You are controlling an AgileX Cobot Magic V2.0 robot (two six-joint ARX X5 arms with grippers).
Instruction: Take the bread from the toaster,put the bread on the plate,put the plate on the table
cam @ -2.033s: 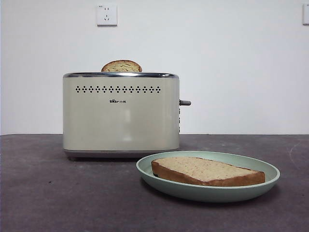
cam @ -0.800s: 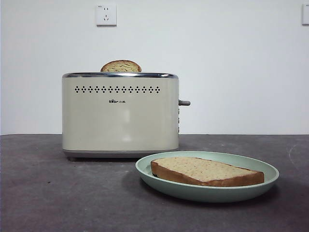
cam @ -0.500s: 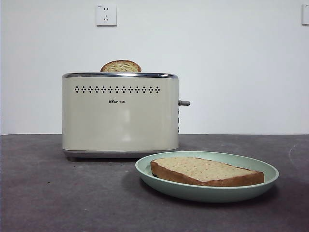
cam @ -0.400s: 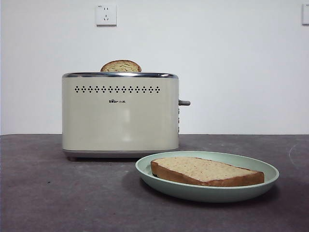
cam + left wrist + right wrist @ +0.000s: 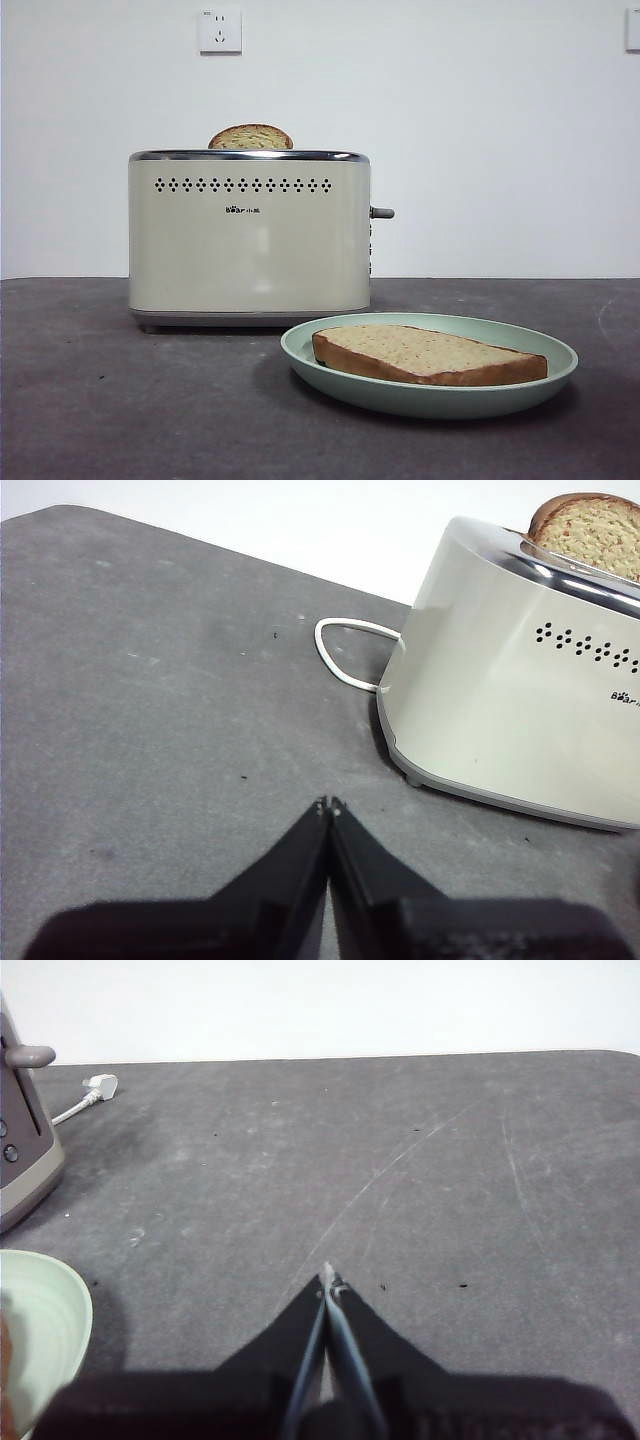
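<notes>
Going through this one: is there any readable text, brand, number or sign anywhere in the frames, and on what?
"Bear": small dark logo on the toaster front, below the row of holes; the characters after it are too small to read.
Wall socket: tiny mark at its upper corner, unreadable.
Nothing readable on the plate, the bread or the table.

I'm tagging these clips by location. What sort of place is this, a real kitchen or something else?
Probably a lab test bench staged as a kitchen, not a real one: a bare white wall with two wall plates, one a socket, a plain dark table, and only a toaster and a plate of bread.
</notes>
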